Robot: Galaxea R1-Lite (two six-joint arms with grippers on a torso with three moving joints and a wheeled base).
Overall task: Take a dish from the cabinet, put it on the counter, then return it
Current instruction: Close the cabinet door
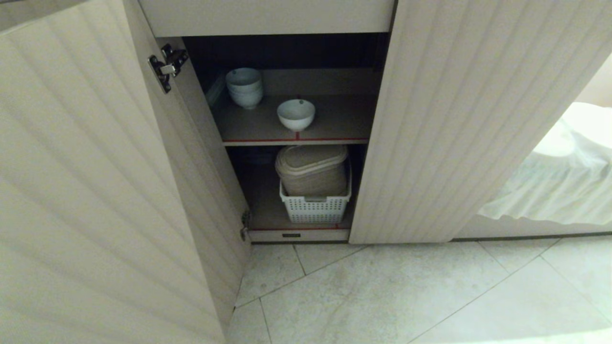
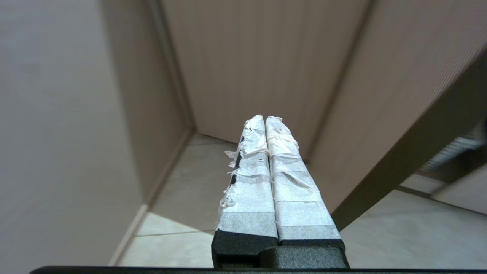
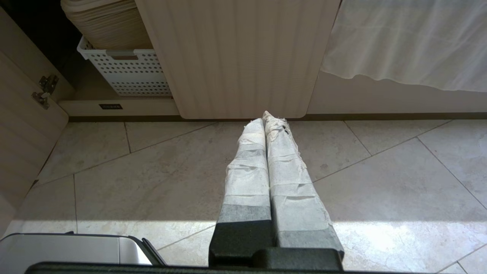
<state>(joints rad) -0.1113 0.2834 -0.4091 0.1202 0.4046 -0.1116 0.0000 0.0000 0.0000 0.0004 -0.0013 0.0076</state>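
Cabinet: the cabinet (image 1: 95, 167) stood open, its left ribbed door swung wide toward the camera and its right ribbed door (image 1: 459, 119) filling the right of the head view; a metal hinge (image 1: 167, 66) showed on the left door's inner edge.
Dish: the dish (image 1: 296, 114), a single white bowl, sat upright on the upper shelf (image 1: 344, 122) near its red front edge strip, about mid-width.
Stack of bowls: a stack of white bowls (image 1: 244, 87) stood farther back and to the left of the dish, apart from it.
Lower shelf: a white perforated basket (image 1: 315, 208) held a beige lidded container (image 1: 311, 169), directly below the dish.
Left gripper: the left gripper (image 2: 265, 121) had its taped fingers pressed together, clenched on nothing, pointing at a ribbed door panel above the tiled floor (image 2: 182, 190); it was out of the head view.
Right gripper: the right gripper (image 3: 265, 121) was likewise clenched and empty, low over the floor tiles, pointing at the foot of the right door, with the basket to one side.
Cloth: a white draped cloth (image 1: 559, 186) hung to the right of the cabinet.
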